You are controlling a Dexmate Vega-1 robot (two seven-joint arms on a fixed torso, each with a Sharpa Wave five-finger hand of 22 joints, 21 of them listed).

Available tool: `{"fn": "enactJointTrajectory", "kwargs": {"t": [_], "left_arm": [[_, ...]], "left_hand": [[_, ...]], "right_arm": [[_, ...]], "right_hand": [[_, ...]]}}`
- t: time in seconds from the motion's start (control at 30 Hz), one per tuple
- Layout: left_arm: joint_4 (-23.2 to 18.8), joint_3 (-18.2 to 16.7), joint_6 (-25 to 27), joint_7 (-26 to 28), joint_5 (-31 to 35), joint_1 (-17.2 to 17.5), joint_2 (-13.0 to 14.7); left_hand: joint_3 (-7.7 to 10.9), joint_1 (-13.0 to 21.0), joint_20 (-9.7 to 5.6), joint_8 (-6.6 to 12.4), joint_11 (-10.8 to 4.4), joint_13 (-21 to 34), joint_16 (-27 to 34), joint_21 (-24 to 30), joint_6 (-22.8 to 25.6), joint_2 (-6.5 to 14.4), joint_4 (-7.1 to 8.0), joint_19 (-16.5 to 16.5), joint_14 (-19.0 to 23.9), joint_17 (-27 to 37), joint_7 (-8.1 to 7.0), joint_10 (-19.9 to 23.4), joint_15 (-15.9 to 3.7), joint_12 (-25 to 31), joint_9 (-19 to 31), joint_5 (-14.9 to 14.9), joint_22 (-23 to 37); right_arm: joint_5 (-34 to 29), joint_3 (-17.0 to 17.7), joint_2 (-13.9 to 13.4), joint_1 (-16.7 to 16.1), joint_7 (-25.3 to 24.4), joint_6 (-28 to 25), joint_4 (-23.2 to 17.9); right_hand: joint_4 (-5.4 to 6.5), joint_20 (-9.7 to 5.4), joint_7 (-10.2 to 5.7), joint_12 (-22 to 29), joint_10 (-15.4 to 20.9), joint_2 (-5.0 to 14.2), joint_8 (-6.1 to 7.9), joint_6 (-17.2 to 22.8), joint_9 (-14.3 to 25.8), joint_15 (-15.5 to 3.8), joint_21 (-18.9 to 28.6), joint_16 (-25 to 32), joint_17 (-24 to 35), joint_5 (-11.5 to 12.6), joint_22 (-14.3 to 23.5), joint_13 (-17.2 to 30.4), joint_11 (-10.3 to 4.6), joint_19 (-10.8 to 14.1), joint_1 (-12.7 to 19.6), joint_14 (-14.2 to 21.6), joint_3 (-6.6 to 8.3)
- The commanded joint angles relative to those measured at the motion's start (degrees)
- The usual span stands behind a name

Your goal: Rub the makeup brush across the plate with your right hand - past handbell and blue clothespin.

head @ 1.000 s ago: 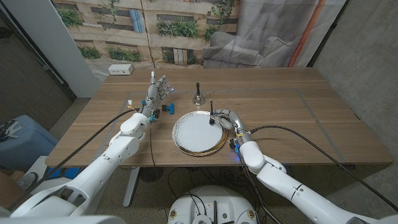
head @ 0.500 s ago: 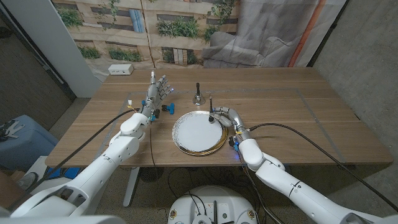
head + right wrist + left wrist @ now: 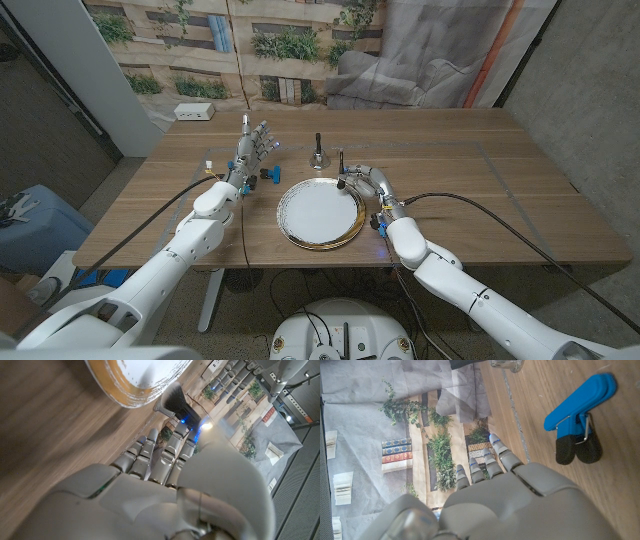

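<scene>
Right robot hand [image 3: 366,186] sits at the plate's [image 3: 300,226] far right rim, fingers wrapped around the makeup brush [image 3: 340,172], handle standing upright, dark bristles at the gold edge, as the right wrist view shows [image 3: 175,402]. Just beyond, the handbell [image 3: 318,152] stands on the worktop [image 3: 480,190], close behind the brush. Over on the left, the blue clothespin [image 3: 270,174] lies just off the plate, beside the left robot hand [image 3: 252,146], which stands upright, fingers apart, holding nothing. Far back left, a white power strip [image 3: 194,112] rests at the worktop's edge.
</scene>
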Motion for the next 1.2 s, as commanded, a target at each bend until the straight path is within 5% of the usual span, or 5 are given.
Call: {"fn": "enactJointTrajectory", "kwargs": {"t": [0.03,1.2], "left_arm": [[-0.03,0.00,0.02,0.00,-0.01,0.01,0.01],[-0.03,0.00,0.02,0.00,-0.01,0.01,0.01]], "left_hand": [[-0.10,-0.07,-0.01,0.21,-0.44,0.16,0.17,0.25,-0.05,0.84,0.40,0.43,0.37,0.10,-0.58,0.16,-0.78,0.41,0.13,0.20,0.26],[-0.11,-0.08,0.04,0.20,-0.52,0.16,0.17,0.25,-0.09,0.84,0.40,0.41,0.35,0.10,-0.58,0.11,-0.77,0.39,0.13,0.20,0.26]], "right_arm": [[0.22,1.57,-1.52,-1.35,-0.54,-2.76,-4.24],[-3.96,6.28,-10.92,-0.61,-0.02,-15.65,-13.25]], "right_hand": [[0.00,-0.93,0.00,0.09,-0.30,0.53,-0.26,0.28,0.30,-7.83,0.23,0.05,-0.06,0.34,0.12,0.08,0.13,0.09,-0.36,0.58,-0.05],[0.06,-0.22,0.00,0.26,-0.06,0.70,-0.33,0.77,0.38,-7.74,0.55,0.17,-0.15,0.40,0.14,0.16,0.13,1.22,-0.99,1.35,-0.13]]}}
